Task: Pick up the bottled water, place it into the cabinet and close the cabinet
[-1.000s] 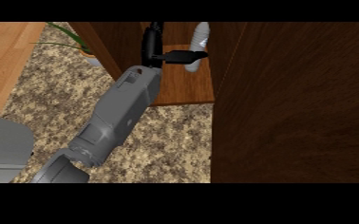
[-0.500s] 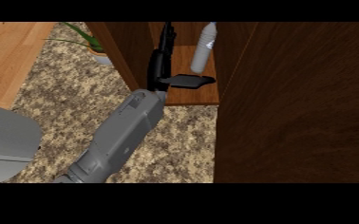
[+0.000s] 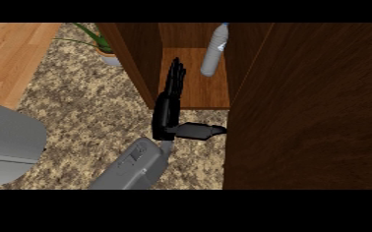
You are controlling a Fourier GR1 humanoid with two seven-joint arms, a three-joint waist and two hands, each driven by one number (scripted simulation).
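The bottled water [image 3: 214,49] stands released inside the cabinet [image 3: 195,86], likely light, smooth and tippy (best gripped mid-body), while the left hand [image 3: 170,103] hangs open, fingers straight.

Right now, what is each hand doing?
Left hand: open, fingers straight, holding nothing; bottle stands apart in the cabinet.
Right hand: not in view.

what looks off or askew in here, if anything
Nothing stands out. The bottled water stands in the open cabinet, apart from the open hand. The cabinet door is not yet closed.
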